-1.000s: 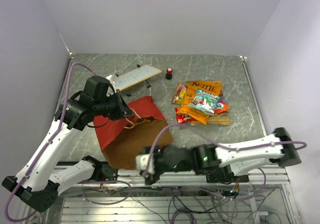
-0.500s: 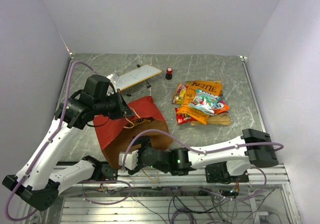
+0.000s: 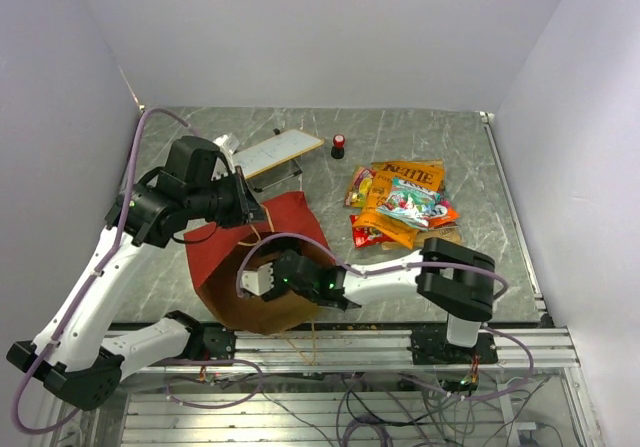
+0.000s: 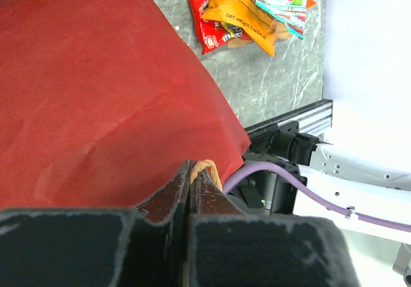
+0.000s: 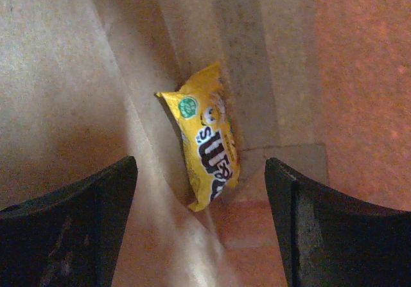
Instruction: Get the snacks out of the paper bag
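Left hand point(image 3: 245, 210), seen from the overhead camera, is clamped on the twisted handle of the paper bag point(image 3: 295, 222). The bag is tipped over on the counter point(image 3: 480, 167), red outside up, its brown mouth facing the arm bases. I see my right hand point(image 3: 256, 282) reaching into that mouth. Well to the right of the bag, a pile of snacks point(image 3: 405, 207) in orange, red and multicolour lies on the counter. Behind the bag sit a flat white board point(image 3: 275, 151) and, near it, a small red-and-black cylinder point(image 3: 338, 146).

From the left wrist camera, the two fingers point(image 4: 167, 200) are pressed together, pinching the bag's tan twisted handle point(image 4: 207, 169) at the edge of the red paper. The snack pile shows at the top, and the white right arm point(image 4: 359, 171) with its purple cable point(image 4: 270, 169) at the lower right.

From the right wrist camera, I am looking at brown paper inside the bag. Both dark fingers point(image 5: 77, 216) stand wide apart with nothing between them. One yellow packet point(image 5: 207, 147) lies ahead of them, against a fold at the bottom of the bag, touched by neither finger.
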Controlling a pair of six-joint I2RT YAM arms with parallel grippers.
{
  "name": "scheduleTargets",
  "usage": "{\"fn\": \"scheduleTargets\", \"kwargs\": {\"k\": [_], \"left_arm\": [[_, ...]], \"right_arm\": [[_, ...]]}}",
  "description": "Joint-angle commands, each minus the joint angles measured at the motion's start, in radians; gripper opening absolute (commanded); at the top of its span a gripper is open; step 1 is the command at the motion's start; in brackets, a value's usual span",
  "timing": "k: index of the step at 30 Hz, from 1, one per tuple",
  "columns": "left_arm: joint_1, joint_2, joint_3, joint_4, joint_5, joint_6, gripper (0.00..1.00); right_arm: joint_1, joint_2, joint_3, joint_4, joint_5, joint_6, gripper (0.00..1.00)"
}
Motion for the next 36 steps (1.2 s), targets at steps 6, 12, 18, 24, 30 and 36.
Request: {"fn": "scheduleTargets", "kwargs": {"k": [6, 12, 18, 24, 30, 36], "left_arm": [[0.005, 0.026, 0.018, -0.013, 0.058, 0.030, 0.07], [0.005, 0.017, -0.013, 0.019, 0.094, 0.002, 0.07], [0.005, 0.019, -0.005, 0.016, 0.087, -0.001, 0.07], [0.005, 0.013, 0.002, -0.006, 0.058, -0.009, 0.07], [0.005, 0.015, 0.015, -0.012, 0.036, -0.026, 0.07], [0.005, 0.019, 0.039, 0.010, 0.039, -0.053, 0.07]], "right_arm": [[-0.052, 0.164, 0.120, 0.089, -0.050, -0.129, 0.80], [-0.071, 0.265, 0.195, 0.087, 0.013, -0.129, 0.75], [-0.112, 0.327, 0.268, 0.028, 0.015, -0.106, 0.59], [-0.120, 0.317, 0.269, 0.021, -0.033, -0.107, 0.41], [-0.112, 0.233, 0.258, -0.040, -0.085, -0.091, 0.22], [-0.084, 0.097, 0.218, -0.147, -0.179, -0.049, 0.06]]}}
